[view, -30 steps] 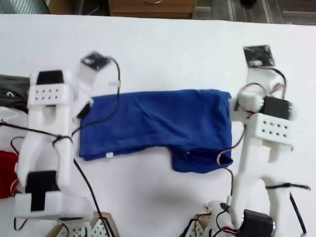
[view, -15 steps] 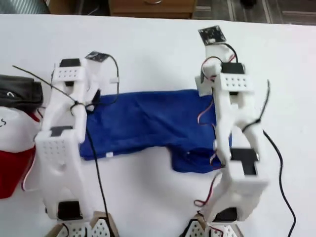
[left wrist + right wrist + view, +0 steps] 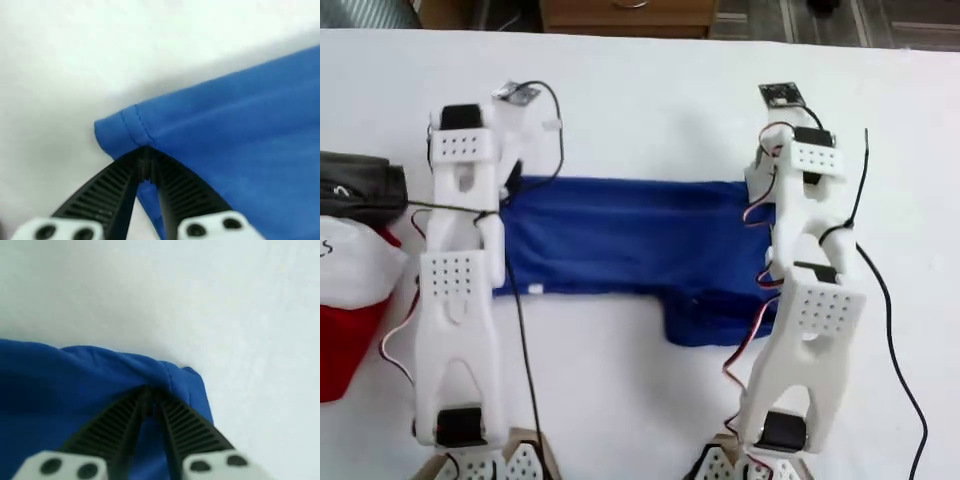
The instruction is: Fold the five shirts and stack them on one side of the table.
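Observation:
A blue shirt lies flat across the middle of the white table, with a folded lump at its near right. My left gripper is at the shirt's far left corner. In the left wrist view it is shut on the hemmed corner of the blue shirt. My right gripper is at the far right corner. The right wrist view shows it shut on a bunched edge of the blue shirt.
At the table's left edge lie a grey shirt, a white shirt and a red shirt in a loose pile. Wooden furniture stands beyond the far edge. Cables run along both arms.
Both arms have stretched out from a folded pose to the shirt's far corners and shut on them. The shirt's far edge now lies straight and taut.

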